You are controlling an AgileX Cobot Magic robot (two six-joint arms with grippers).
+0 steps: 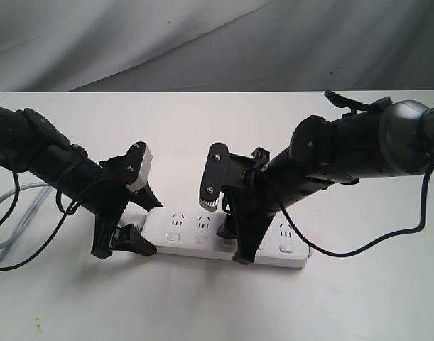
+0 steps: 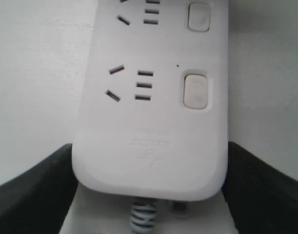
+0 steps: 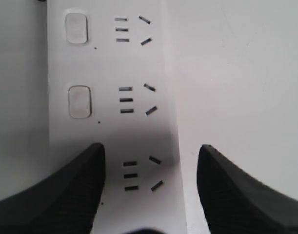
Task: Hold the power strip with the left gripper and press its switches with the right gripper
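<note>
The white power strip [image 1: 202, 231] lies flat on the table, its grey cord [image 1: 14, 202] trailing off to the left. My left gripper [image 1: 140, 224] is shut on the strip's cord end; in the left wrist view its black fingers [image 2: 46, 190] press both long sides of the power strip [image 2: 153, 146], with two switches [image 2: 195, 90] showing beyond. My right gripper [image 1: 236, 241] stands open over the strip's middle. In the right wrist view one finger [image 3: 70, 195] rests on the switch row and hides the switch under it, the other is past the strip's edge. Two switches [image 3: 80, 102] lie ahead.
The white table [image 1: 217, 305] ends at a back edge in front of a grey cloth backdrop [image 1: 202, 42]. Loose black cables [image 1: 32, 249] hang from the left arm, and a black cable [image 1: 387, 238] loops down from the right arm onto the table.
</note>
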